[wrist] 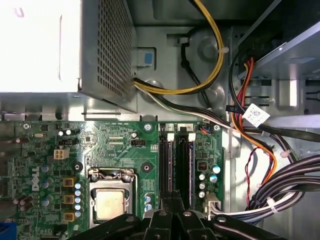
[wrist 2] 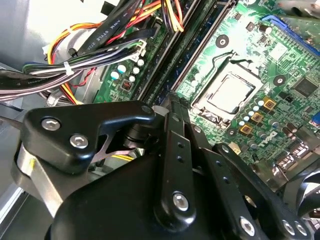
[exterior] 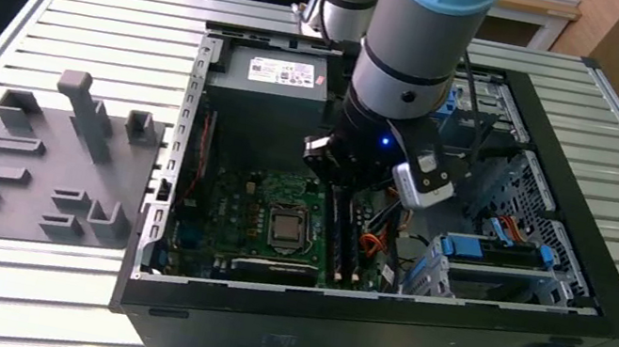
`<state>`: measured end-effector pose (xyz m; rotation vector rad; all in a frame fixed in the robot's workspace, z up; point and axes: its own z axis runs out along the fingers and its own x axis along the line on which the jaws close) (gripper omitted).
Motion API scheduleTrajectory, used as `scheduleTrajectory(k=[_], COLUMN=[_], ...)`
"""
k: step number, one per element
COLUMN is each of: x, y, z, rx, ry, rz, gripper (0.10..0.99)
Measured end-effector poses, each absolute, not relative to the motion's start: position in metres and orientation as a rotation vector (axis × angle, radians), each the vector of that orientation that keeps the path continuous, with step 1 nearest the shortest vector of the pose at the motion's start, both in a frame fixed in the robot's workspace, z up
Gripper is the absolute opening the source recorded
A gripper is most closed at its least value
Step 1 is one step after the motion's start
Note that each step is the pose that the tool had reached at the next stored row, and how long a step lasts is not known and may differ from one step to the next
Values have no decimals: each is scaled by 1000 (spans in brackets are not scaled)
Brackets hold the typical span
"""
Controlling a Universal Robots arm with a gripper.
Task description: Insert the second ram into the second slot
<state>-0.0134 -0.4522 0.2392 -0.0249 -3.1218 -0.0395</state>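
An open computer case (exterior: 591, 309) lies on a slatted metal table (exterior: 120, 16), its motherboard (exterior: 238, 218) facing up. One robot arm (exterior: 414, 49) reaches down into the case, and its gripper (exterior: 340, 184) hovers just above the memory slots beside the processor socket (exterior: 281, 226). In the first wrist view, two long dark memory slots (wrist: 175, 165) run side by side, each ending in a white latch, just beside the one silver processor (wrist: 111, 202). The gripper's black fingers (wrist: 172, 200) sit pressed close together directly over the slots; whether a thin stick is pinched between them cannot be told. The second ram cannot be made out apart from the slots. One bundle of coloured cables (wrist: 260, 165) lies beside the board. On the exterior view's left, one grey holder tray (exterior: 43, 165) rests on the table, right beside the case.
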Motion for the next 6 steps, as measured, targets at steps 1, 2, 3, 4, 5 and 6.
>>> scheduleTrajectory(k=[1, 2, 3, 4, 5, 6], x=[-13, -13, -13, -13, -13, -13], y=[-452, -452, -452, -452, -452, -452], z=[239, 239, 239, 239, 239, 239], rx=[-25, -25, -25, -25, -25, -25], ry=[-3122, -3122, -3122, -3122, -3122, -3122], rz=[-41, -41, -41, -41, -41, -42], gripper=[106, 106, 106, 106, 106, 106])
